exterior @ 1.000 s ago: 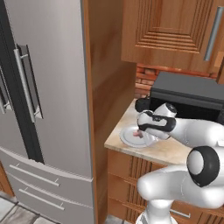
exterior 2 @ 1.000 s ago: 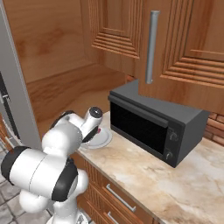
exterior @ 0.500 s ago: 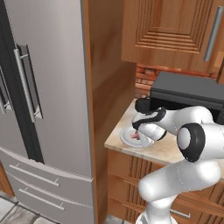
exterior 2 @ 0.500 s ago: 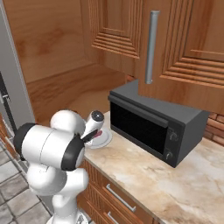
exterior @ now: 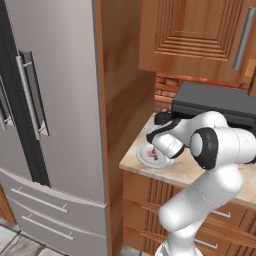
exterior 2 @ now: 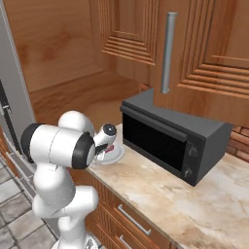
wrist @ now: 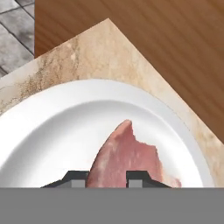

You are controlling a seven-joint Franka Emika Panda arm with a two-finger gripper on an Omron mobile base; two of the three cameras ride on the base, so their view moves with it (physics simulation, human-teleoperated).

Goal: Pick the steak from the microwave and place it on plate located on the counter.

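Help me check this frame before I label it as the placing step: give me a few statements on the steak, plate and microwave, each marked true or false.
1. The steak lies on the plate. True.
2. The microwave door stands wide open. False: the door is closed.
3. The plate sits near the counter corner, beside the tall wood panel. True.
4. The gripper is far above the cabinets. False: its fingers sit low, on either side of the steak.
5. The steak is inside the microwave. False: it is on the plate, left of the microwave.
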